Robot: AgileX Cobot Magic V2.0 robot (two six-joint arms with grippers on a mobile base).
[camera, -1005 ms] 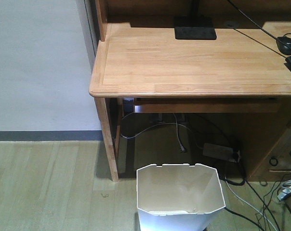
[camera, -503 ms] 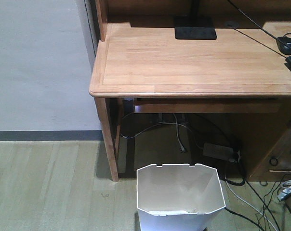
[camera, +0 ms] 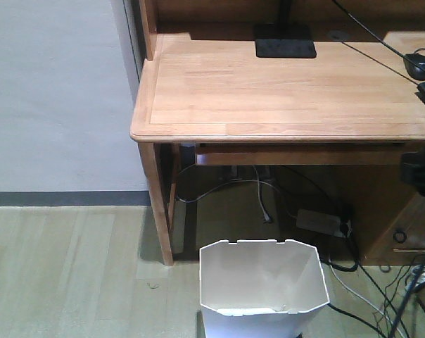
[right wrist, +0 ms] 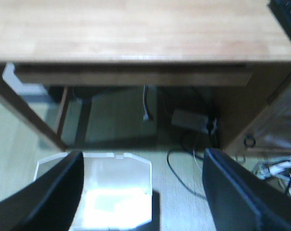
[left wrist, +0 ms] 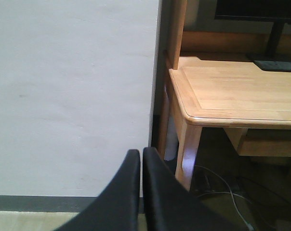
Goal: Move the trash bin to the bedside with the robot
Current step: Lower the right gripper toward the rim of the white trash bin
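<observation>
- where the right wrist view looks down, the right gripper [right wrist: 141, 154] hangs wide open, its black fingers [right wrist: 54, 192] far apart and holding nothing; the trash bin [right wrist: 116, 192] sits below, its left part hidden behind one finger.
- in the front view the bin stands upright on the pale wood floor [camera: 65, 267], mouth open, just in front of the desk [camera: 283, 91] and right of its front leg [camera: 156, 204].
- black cables [camera: 367, 282] trail over the floor right of the bin, and a power strip [camera: 318, 221] lies under the desk behind it.
- a black robot part [camera: 419, 169] juts in at the right edge, across the desk's front.
- the left gripper [left wrist: 139, 153] is closed, fingers pressed together on nothing, facing the white wall [left wrist: 73, 96] beside the desk.
- farthest back, a black stand base [camera: 284, 42] and a mouse [camera: 418, 65] rest on the desk top.
</observation>
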